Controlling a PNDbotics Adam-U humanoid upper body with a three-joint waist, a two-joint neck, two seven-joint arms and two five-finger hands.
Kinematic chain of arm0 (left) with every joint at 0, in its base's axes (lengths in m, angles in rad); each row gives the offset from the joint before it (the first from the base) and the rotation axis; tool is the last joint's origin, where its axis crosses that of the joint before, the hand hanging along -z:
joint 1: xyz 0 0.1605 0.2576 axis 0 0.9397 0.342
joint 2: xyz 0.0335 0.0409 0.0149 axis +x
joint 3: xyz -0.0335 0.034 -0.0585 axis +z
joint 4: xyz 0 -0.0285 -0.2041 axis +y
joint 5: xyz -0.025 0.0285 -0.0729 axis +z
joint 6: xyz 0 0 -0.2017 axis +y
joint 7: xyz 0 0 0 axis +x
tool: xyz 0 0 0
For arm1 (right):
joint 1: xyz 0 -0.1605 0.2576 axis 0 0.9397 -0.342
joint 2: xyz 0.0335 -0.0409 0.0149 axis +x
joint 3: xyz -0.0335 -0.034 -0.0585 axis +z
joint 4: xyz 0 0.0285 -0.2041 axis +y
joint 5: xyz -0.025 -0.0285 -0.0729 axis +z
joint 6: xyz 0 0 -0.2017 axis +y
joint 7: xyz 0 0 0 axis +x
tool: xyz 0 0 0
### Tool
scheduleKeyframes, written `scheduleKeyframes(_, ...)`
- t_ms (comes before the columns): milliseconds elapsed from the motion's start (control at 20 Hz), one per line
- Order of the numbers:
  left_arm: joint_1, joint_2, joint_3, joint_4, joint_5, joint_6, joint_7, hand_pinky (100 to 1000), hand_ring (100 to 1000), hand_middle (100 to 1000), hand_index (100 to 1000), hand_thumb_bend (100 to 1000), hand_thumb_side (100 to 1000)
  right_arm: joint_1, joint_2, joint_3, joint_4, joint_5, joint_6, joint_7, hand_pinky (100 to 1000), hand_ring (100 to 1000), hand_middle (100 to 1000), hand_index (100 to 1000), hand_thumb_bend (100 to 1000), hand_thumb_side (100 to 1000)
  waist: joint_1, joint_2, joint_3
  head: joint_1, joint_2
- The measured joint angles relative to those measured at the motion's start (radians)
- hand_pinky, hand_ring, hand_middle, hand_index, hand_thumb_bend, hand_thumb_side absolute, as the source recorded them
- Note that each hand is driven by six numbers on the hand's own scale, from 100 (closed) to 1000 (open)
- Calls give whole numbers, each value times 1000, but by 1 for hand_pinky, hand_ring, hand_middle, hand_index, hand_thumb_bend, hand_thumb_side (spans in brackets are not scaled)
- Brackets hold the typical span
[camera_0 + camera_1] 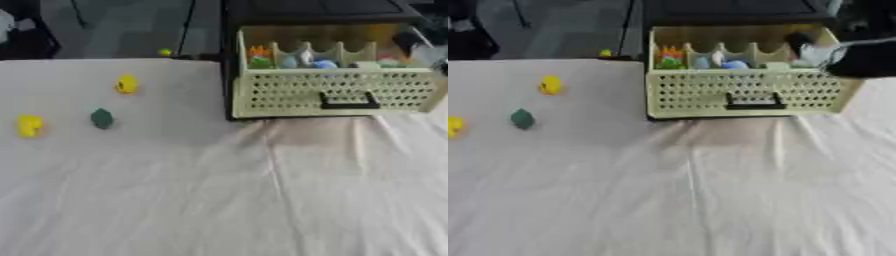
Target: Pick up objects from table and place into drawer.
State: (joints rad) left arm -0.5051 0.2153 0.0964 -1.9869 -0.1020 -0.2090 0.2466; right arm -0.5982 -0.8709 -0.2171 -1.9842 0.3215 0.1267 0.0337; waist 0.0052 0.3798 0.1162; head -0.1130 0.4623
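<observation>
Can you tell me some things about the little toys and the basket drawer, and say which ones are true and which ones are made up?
1. The cream perforated plastic drawer stands pulled open. True.
2. Two small yellow toys lie on the white tablecloth. True.
3. The small dark green toy is inside the drawer. False: it lies on the cloth, left of the drawer, between the two yellow toys.
4. The drawer is empty. False: small coloured things, orange, green and blue, already sit between its dividers.
5. The drawer has a dark handle on its front. True.
6. The robot's left hand is holding a yellow toy. False: no left hand shows.
</observation>
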Motion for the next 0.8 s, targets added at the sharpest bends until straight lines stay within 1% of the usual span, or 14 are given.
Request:
scheduleKeyframes(50,0,7,0,0,-1,-2,3,523,669,824,836,100,914,1,12,-13,0,-37,-18,-90,199,173,100,858,292,478,2,0,0,8,3)
scheduleKeyframes(150,0,26,0,0,-7,-5,13,527,676,846,852,100,893,8,33,-30,0,-104,-75,-272,258,254,163,846,272,558,7,0,-1,22,7)
scheduleKeyframes(200,0,38,1,0,-11,-7,18,528,679,851,856,100,890,16,42,-33,0,-129,-110,-352,276,276,187,845,262,576,9,0,-1,29,10)
scheduleKeyframes(250,0,52,1,0,-16,-8,23,529,688,866,874,145,868,25,51,-34,0,-145,-146,-423,368,392,317,855,203,644,12,0,-1,36,11)
scheduleKeyframes(300,0,68,1,0,-23,-7,29,531,696,875,884,172,862,34,59,-33,0,-159,-183,-486,403,430,370,854,192,658,14,-1,-1,45,11)
scheduleKeyframes(400,4,108,2,0,-46,1,41,532,706,888,898,211,852,50,75,-27,0,-175,-260,-588,418,462,419,837,173,644,18,-5,-2,62,14)
scheduleKeyframes(450,6,132,2,0,-61,9,48,534,710,896,912,241,839,58,81,-23,0,-177,-299,-631,413,471,430,820,143,611,20,-7,-2,70,18)
scheduleKeyframes(500,10,158,3,0,-80,19,58,534,711,898,914,244,839,68,87,-21,0,-177,-338,-670,411,471,430,818,140,608,21,-9,-2,78,20)
scheduleKeyframes(550,16,189,4,0,-100,31,70,536,713,906,930,258,830,77,94,-18,0,-175,-377,-708,401,468,429,808,115,574,23,-11,-2,85,21)
scheduleKeyframes(600,22,219,5,0,-121,45,82,537,709,909,945,225,820,86,100,-16,0,-172,-412,-740,394,468,432,805,100,606,25,-13,-2,91,25)
scheduleKeyframes(650,29,252,5,0,-145,61,94,540,707,909,969,320,822,95,106,-14,0,-166,-445,-771,388,469,438,806,100,544,28,-15,-4,96,28)
scheduleKeyframes(700,38,287,5,0,-170,81,103,540,707,909,973,332,824,103,112,-13,0,-161,-473,-799,386,469,439,806,100,537,30,-20,-6,99,30)
scheduleKeyframes(750,48,323,5,0,-197,103,109,544,710,913,983,337,796,112,117,-12,0,-154,-496,-821,384,466,439,805,100,533,32,-25,-7,102,34)
scheduleKeyframes(800,61,361,3,0,-225,128,109,545,710,913,982,362,833,121,123,-11,0,-145,-512,-840,384,465,438,804,100,518,33,-28,-9,103,38)
